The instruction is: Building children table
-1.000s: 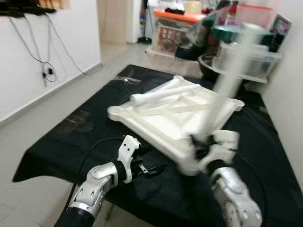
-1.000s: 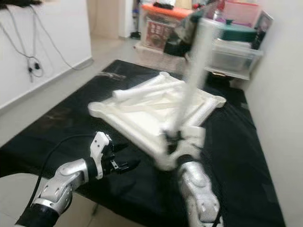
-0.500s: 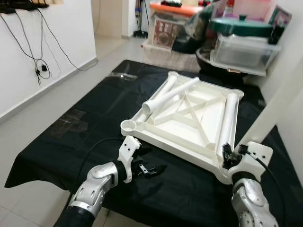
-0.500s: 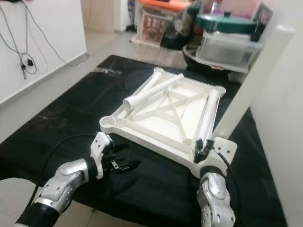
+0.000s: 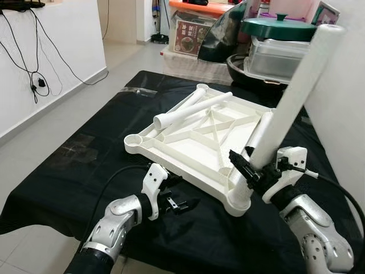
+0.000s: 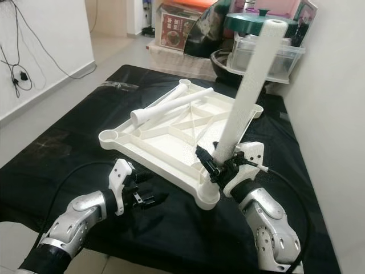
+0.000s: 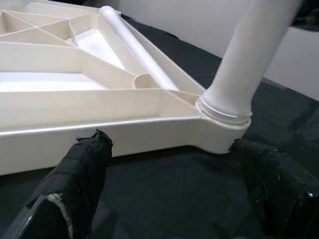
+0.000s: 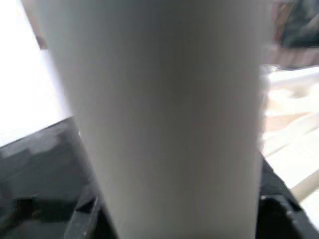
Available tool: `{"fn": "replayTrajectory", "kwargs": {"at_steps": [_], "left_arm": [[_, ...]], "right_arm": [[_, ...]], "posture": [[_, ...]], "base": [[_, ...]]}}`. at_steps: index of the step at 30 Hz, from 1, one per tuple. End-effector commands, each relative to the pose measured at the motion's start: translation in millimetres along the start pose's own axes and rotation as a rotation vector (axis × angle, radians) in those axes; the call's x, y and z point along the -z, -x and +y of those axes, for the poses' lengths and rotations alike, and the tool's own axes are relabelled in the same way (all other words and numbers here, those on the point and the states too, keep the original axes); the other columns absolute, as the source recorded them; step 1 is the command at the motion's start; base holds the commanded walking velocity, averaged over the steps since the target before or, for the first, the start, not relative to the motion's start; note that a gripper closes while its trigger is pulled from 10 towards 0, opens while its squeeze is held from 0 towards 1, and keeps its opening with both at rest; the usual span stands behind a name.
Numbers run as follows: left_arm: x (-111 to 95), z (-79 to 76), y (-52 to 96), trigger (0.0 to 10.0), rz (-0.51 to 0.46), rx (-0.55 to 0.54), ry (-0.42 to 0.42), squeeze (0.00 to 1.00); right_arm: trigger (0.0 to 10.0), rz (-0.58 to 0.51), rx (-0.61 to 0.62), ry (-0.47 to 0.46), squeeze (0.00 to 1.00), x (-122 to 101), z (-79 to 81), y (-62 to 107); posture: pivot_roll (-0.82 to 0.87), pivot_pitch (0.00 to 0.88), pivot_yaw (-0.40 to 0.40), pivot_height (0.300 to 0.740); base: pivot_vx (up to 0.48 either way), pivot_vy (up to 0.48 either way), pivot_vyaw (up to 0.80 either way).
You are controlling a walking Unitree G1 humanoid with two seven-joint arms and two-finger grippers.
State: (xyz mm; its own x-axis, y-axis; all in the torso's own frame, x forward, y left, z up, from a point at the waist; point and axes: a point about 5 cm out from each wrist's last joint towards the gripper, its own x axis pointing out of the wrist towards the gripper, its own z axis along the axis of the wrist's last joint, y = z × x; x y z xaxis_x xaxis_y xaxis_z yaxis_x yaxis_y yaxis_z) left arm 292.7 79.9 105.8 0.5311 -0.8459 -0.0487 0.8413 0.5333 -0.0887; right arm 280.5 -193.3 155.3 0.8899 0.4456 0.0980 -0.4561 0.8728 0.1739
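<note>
A black-covered bench (image 5: 68,171) carries an upturned white plastic tabletop (image 5: 188,149), its ribbed underside facing up. Two loose white legs (image 5: 191,108) lie crossed on its far part. The right hand (image 6: 219,165) is clamped around another white leg (image 6: 251,85), standing tilted in the tabletop's near corner socket. The left hand (image 5: 181,204) hovers just beside the tabletop's near edge, fingers (image 7: 79,169) spread apart, holding nothing.

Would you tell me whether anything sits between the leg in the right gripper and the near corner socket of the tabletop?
Nothing visible does: the right gripper holds the leg, whose lower end already sits in the near corner socket of the upturned tabletop.
</note>
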Motion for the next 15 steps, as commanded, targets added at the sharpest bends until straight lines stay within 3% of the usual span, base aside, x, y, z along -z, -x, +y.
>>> {"fn": "replayTrajectory", "kwargs": {"at_steps": [1,2,3,4,6,7,8,9,10,11,15], "left_arm": [[3,-1.6,-1.3,10.0,0.006,-0.004,0.000,0.00],[2,-0.1,0.0,10.0,0.006,-0.011,0.001,0.00],[2,-0.1,0.0,10.0,0.006,-0.011,0.001,0.00],[2,1.0,1.5,10.0,0.007,-0.016,0.001,0.00],[2,1.0,1.5,10.0,0.007,-0.016,0.001,0.00],[3,2.2,4.3,10.0,0.013,-0.019,-0.002,0.00],[3,2.2,4.3,10.0,0.013,-0.019,-0.002,0.00],[4,2.1,5.0,10.0,0.015,-0.018,-0.001,0.00],[4,2.1,5.0,10.0,0.015,-0.018,-0.001,0.00],[4,1.1,3.9,10.0,0.014,-0.016,0.002,0.00],[4,-0.3,3.5,10.0,0.017,-0.006,0.005,0.00]], "right_arm": [[0.0,0.069,0.015,-0.063,0.00,22,0.3,-1.4],[0.0,0.086,0.141,-0.043,0.00,26,-8.7,-2.7],[0.0,0.086,0.141,-0.043,0.00,26,-8.7,-2.7],[0.0,0.107,0.280,-0.046,0.00,31,-18.7,-1.8],[0.0,0.107,0.280,-0.046,0.00,31,-18.7,-1.8],[0.0,0.163,0.677,-0.036,0.00,42,-44.2,14.3],[0.0,0.163,0.677,-0.036,0.00,42,-44.2,14.3],[0.0,0.161,1.015,-0.038,0.00,47,-55.2,49.1],[0.0,0.161,1.015,-0.038,0.00,47,-55.2,49.1],[0.0,0.145,1.097,-0.013,0.00,44,-49.2,65.1],[0.0,0.146,0.982,-0.021,0.00,44,-29.3,58.8]], "posture": [[0.13,0.000,-0.131,0.740],[0.13,0.000,-0.132,0.740],[0.13,0.000,-0.132,0.740],[0.13,0.000,-0.130,0.740],[0.13,0.000,-0.130,0.740],[0.13,0.000,-0.132,0.740],[0.13,0.000,-0.132,0.740],[0.13,0.000,-0.124,0.740],[0.13,0.000,-0.124,0.740],[0.12,0.000,-0.119,0.740],[0.10,0.000,-0.109,0.740]], "base": [[0.000,0.000,0.00],[0.000,0.000,0.00],[0.000,0.000,0.00],[0.000,0.000,0.00],[0.000,0.000,0.00],[0.000,0.000,0.00],[0.000,0.000,0.00],[0.000,0.000,0.00],[0.000,0.000,0.00],[0.000,0.000,0.00],[0.000,0.000,0.00]]}}
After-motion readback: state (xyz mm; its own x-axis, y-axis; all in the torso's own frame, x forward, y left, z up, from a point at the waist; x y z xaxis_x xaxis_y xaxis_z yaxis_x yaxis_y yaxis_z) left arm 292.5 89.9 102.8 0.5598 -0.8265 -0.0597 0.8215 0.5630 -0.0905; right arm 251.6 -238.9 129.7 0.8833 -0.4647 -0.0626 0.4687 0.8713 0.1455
